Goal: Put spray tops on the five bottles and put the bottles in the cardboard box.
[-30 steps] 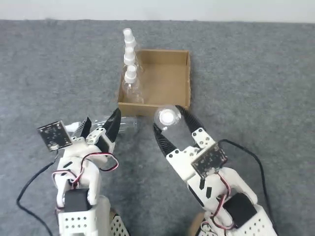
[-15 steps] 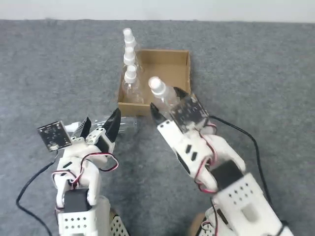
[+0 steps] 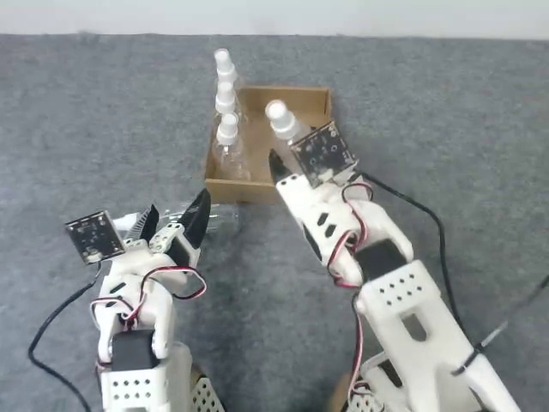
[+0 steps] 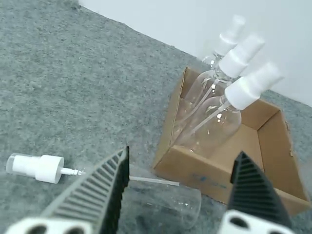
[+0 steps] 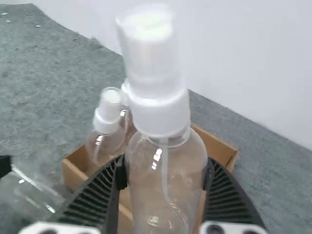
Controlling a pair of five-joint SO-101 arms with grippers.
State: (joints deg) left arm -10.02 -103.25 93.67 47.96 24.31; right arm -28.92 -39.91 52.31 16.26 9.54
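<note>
My right gripper is shut on a clear bottle fitted with a white spray top, held upright over the open cardboard box. Three capped bottles stand in a row along one side wall of the box; they are to the left of the held bottle. My left gripper is open, low over the carpet in front of the box. Just beyond its fingers lies a clear bottle on its side, with its spray top on.
Grey carpet covers the table all round. A pale wall runs along the far edge, just behind the box. The right arm's cable trails on the carpet to the right of the box.
The right arm has swung forward and tipped up, carrying the capped bottle from in front of the box to over its inside. The left arm has not moved.
</note>
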